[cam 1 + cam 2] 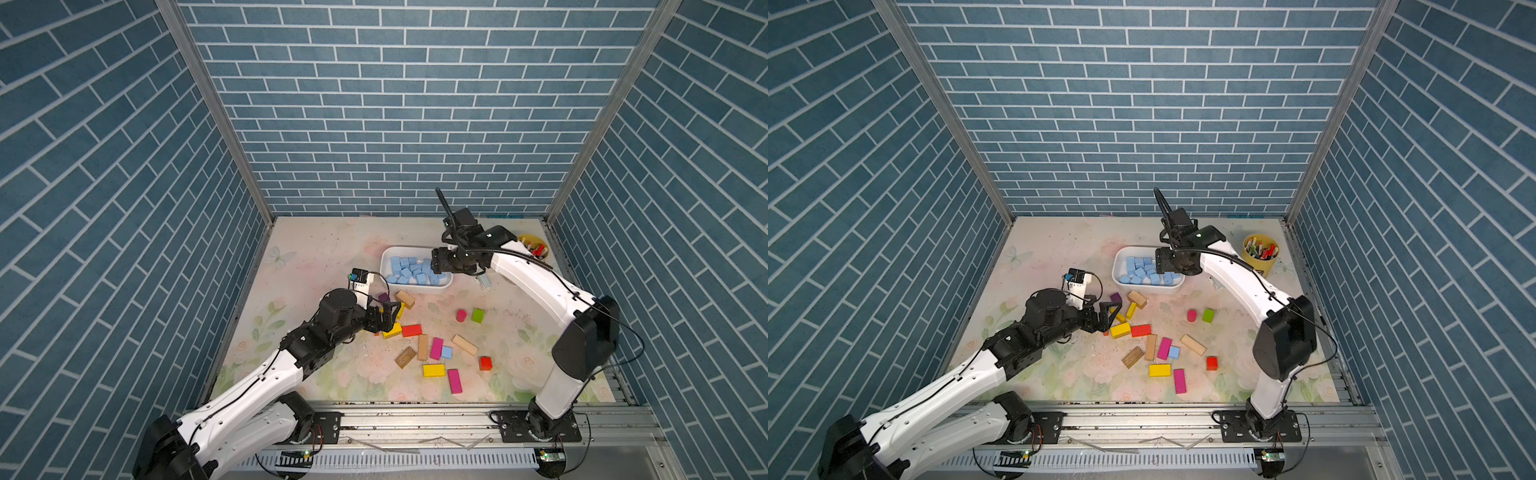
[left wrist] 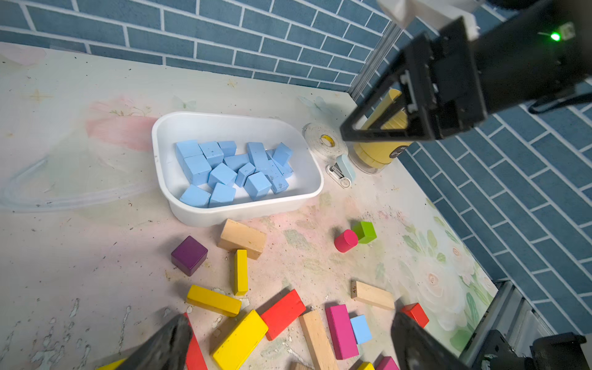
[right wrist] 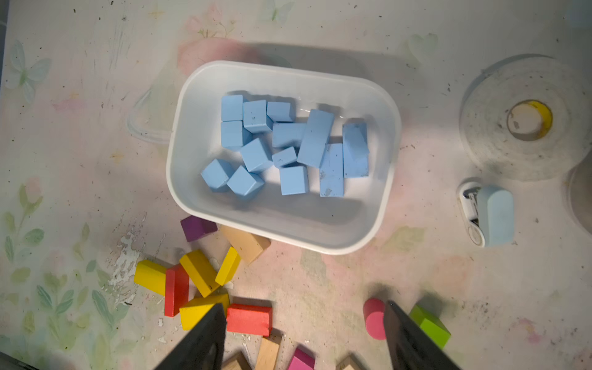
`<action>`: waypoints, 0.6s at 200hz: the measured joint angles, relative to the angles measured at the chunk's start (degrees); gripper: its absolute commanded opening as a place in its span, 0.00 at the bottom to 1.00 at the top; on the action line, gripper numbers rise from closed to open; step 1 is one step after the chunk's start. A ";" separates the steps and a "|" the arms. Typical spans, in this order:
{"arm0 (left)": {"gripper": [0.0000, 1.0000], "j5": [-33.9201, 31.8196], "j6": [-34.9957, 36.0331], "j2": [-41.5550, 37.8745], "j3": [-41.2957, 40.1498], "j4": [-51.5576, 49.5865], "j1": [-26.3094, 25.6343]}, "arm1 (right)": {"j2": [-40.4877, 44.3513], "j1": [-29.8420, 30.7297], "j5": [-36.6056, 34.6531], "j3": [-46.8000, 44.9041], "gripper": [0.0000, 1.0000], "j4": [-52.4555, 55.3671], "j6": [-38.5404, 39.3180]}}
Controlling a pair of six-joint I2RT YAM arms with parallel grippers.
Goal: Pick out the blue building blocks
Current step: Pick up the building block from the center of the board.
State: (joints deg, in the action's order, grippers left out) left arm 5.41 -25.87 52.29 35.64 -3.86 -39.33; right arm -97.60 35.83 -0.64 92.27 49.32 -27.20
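Observation:
Several blue building blocks (image 1: 409,270) (image 1: 1142,270) (image 2: 224,166) (image 3: 288,144) lie heaped in a white tray (image 1: 388,251) (image 1: 1121,253) (image 2: 224,117) (image 3: 288,69). One more blue block (image 1: 446,352) (image 1: 1174,352) (image 2: 361,328) lies on the table beside a magenta brick. My right gripper (image 1: 437,270) (image 1: 1163,268) (image 3: 304,306) hangs open above the tray's right end, nothing between its fingers. My left gripper (image 1: 388,309) (image 1: 1111,311) (image 2: 291,320) stands wide open over the left part of the scattered blocks, holding nothing.
Yellow, red, magenta, green, purple and bare-wood blocks (image 1: 432,347) are scattered in front of the tray. A yellow cup of crayons (image 1: 1260,253), a tape roll (image 3: 525,121) and a pale blue gadget (image 3: 495,214) sit right of the tray.

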 measured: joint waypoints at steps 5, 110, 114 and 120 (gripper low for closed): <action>0.99 0.00 -0.02 0.00 0.00 -0.07 -0.02 | 1.81 0.09 -0.09 -2.40 0.77 -0.33 -0.04; 0.99 0.22 -0.09 0.70 0.00 0.11 -0.02 | 19.96 10.43 -1.07 -29.53 0.83 -0.87 -1.49; 0.99 0.20 -0.09 0.70 0.00 0.11 -0.02 | 20.13 10.91 -1.03 -30.14 0.83 -0.87 -1.49; 0.99 0.22 -0.09 0.70 0.00 0.11 -0.02 | 20.35 11.56 -0.85 -31.04 0.83 -0.87 -1.44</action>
State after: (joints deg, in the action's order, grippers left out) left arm 5.63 -25.96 52.99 35.64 -3.75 -39.35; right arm -77.25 47.40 -1.50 61.23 48.45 -28.64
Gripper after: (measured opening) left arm 0.994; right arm 0.828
